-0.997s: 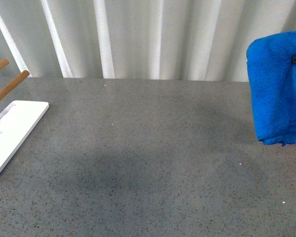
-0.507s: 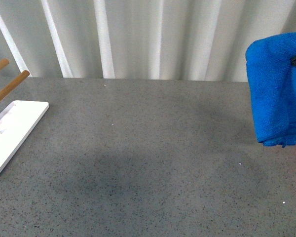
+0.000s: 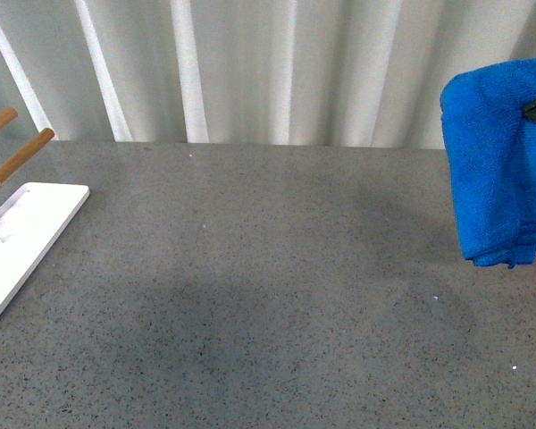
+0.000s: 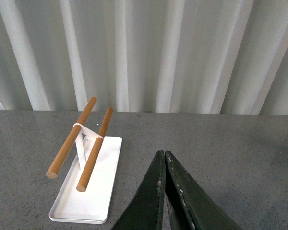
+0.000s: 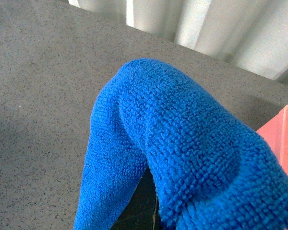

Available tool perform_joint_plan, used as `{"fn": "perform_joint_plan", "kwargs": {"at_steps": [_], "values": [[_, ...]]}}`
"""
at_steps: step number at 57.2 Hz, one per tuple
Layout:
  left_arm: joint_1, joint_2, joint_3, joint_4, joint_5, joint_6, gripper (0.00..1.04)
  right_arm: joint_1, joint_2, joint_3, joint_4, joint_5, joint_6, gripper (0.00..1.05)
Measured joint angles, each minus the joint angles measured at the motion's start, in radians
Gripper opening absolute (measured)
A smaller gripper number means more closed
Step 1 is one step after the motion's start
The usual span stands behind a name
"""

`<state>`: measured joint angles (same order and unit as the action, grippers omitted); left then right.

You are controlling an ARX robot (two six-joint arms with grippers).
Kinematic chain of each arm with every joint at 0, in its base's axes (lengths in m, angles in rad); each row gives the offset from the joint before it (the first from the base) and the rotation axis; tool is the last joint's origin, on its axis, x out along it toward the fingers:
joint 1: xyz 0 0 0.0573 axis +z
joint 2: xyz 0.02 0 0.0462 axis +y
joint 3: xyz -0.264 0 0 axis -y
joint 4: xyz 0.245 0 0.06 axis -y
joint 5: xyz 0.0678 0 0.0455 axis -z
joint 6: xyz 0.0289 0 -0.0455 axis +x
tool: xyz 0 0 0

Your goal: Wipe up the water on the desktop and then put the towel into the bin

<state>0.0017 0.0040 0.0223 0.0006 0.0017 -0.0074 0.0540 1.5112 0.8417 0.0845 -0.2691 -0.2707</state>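
Bright blue fluffy microfibre towel [image 3: 496,161] hangs in thick folds clear of the dark grey speckled stone-like desktop [image 3: 250,295] on the robot's right. It is pinched by the right gripper [image 5: 145,205], whose dark fingers are mostly buried in cloth. The left gripper [image 4: 162,157] hovers with its fingers pressed together. Just beside the towel shows a corner of the salmon-pink plastic bin [image 5: 281,139]. Far left sits a flat white stand with brown wooden pegs [image 4: 89,189]. White pleated curtains [image 3: 277,71] close the back.

Blue towel [image 5: 182,143] bulges close to camera, above grey desktop [image 5: 38,72]; pink bin [image 5: 285,134] corner beside it
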Motion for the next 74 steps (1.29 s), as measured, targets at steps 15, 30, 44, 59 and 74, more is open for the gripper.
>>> {"fn": "perform_joint_plan", "kwargs": {"at_steps": [15,30,44,59,74], "values": [[0.000,0.000,0.000,0.000,0.000,0.000,0.53,0.050,0.115,0.062,-0.044,0.048,0.121,0.04],[0.000,0.000,0.000,0.000,0.000,0.000,0.99,0.098,0.340,0.047,0.031,0.082,0.220,0.04],[0.000,0.000,0.000,0.000,0.000,0.002,0.98,0.140,0.472,0.019,0.098,0.069,0.278,0.04],[0.000,0.000,0.000,0.000,0.000,0.002,0.98,0.136,0.536,0.008,0.126,0.062,0.301,0.04],[0.000,0.000,0.000,0.000,0.000,0.002,0.98,0.042,0.523,0.069,0.039,0.098,0.275,0.04]]}}
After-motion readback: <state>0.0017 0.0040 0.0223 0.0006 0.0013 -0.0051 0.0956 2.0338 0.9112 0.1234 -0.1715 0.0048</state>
